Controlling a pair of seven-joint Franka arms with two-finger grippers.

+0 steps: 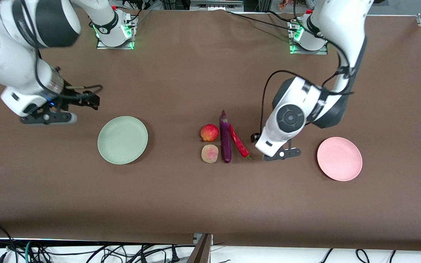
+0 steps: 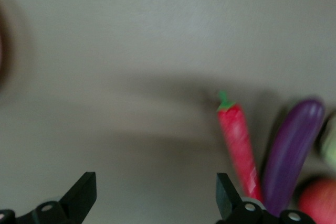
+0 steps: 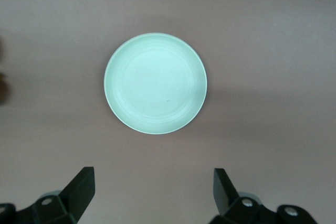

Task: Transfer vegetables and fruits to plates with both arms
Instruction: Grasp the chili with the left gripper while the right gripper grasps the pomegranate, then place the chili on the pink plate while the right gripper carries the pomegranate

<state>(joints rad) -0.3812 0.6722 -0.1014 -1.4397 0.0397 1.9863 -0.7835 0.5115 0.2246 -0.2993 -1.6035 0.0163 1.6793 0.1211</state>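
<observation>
A: Where is the left gripper (image 1: 281, 154)?

B: Low over the brown table (image 1: 196, 201), between the red chili pepper (image 1: 239, 141) and the pink plate (image 1: 339, 158). The arm bends down from its base, wrist tilted. Its fingers (image 2: 81, 195) stand wide apart, holding nothing.

A: And the right gripper (image 1: 48, 117)?

B: Over bare table toward the right arm's end, beside the pale green plate (image 1: 122, 140). Its jaws are spread too, with nothing held, and its wrist camera looks at that plate (image 3: 155, 83).

A: The produce?

B: Clustered mid-table between the plates. The purple eggplant (image 1: 225, 137) lies just beside the chili. On the eggplant's other flank sit the bright red fruit (image 1: 209, 132) and, nearer the front camera, the paler peach-like fruit (image 1: 210, 153). Neither plate holds anything.
</observation>
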